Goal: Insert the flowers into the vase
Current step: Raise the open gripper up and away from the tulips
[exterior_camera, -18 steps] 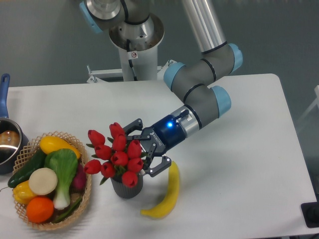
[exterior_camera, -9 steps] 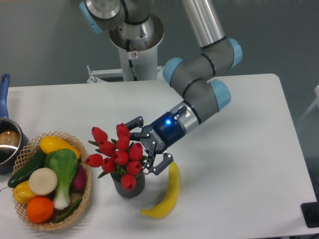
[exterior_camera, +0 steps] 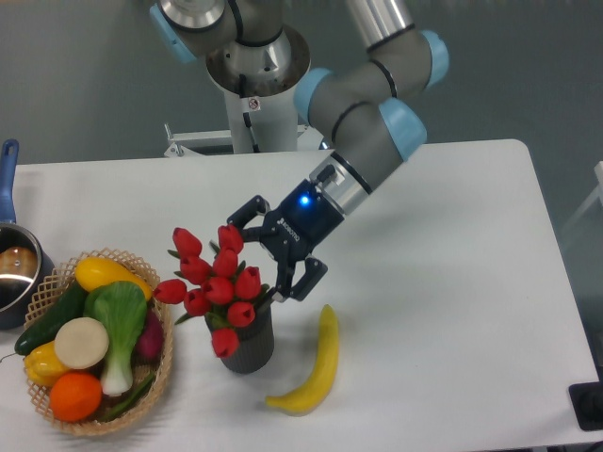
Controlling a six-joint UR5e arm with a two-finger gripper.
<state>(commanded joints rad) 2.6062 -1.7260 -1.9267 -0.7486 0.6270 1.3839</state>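
Observation:
The flowers (exterior_camera: 215, 282), a bunch of glossy red tulip buds with green leaves, stand with their stems down in the vase (exterior_camera: 249, 347), a small dark grey ribbed cylinder at the front middle of the table. The bunch leans left and one bud hangs over the vase's rim. My gripper (exterior_camera: 270, 252) hovers just right of and above the buds. It is open, its black fingers (exterior_camera: 247, 211) spread wide with nothing held between them, and the lower finger ends close to the rightmost buds.
A yellow banana (exterior_camera: 318, 363) lies right of the vase. A woven basket (exterior_camera: 162, 372) of vegetables sits at the front left, with a pot (exterior_camera: 13, 273) behind it at the table's left edge. The robot's base (exterior_camera: 252, 89) stands at the back.
The arm has moved back a little, carrying the open gripper level, away from the banana and the vase mouth. The flowers shifted slightly left and settled in the vase.

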